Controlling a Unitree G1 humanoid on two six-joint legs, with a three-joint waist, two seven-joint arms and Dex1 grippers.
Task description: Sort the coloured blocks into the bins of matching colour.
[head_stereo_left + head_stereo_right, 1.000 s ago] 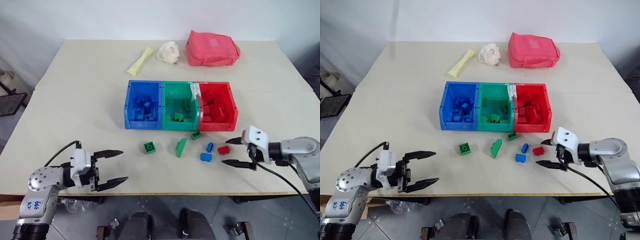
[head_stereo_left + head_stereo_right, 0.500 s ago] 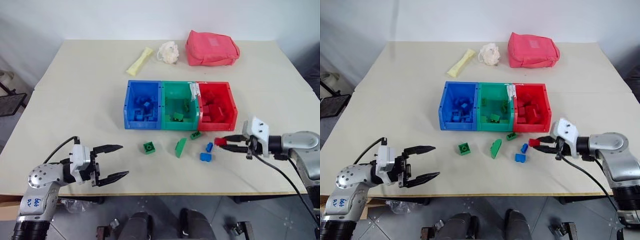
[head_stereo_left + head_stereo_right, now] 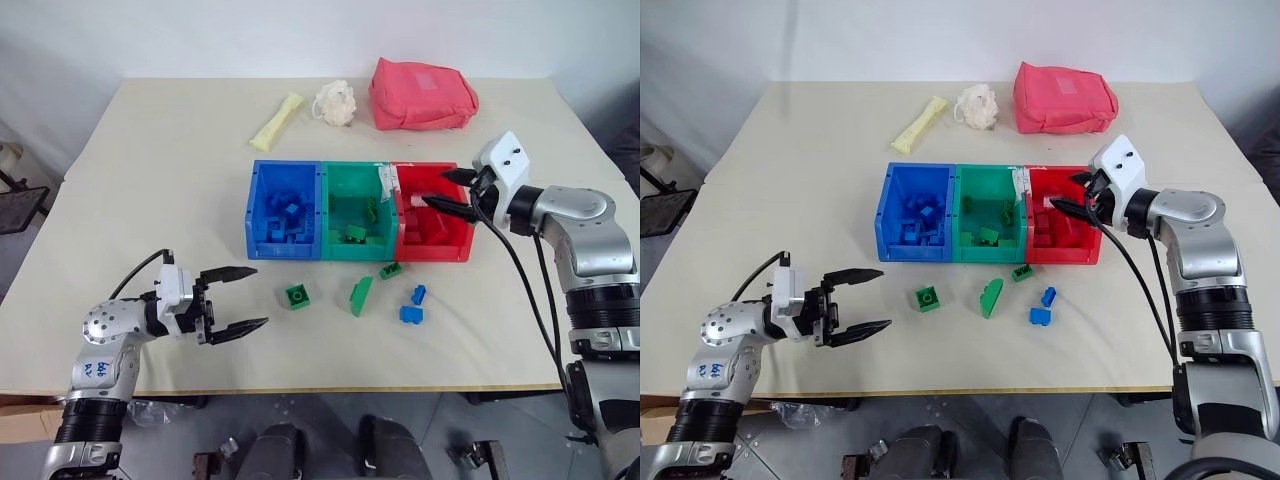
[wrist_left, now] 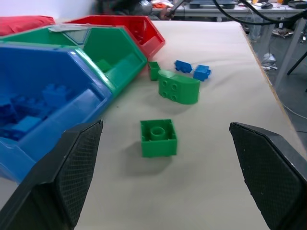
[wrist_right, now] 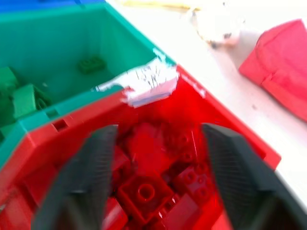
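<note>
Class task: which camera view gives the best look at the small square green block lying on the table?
The left wrist view: the square green block lies close and central, its top stud clear. The two head views show it only as a small green piece in front of the blue bin.

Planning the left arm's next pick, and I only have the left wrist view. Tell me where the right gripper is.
Observer: The right gripper hangs over the red bin, fingers open, nothing between them.
Operator: Tell me what's inside that bin.
Observer: A pile of red bricks.
Operator: Report anything beyond the bins.
Observer: A yellow packet, a white puff and a pink-red pouch lie near the far edge.
</note>
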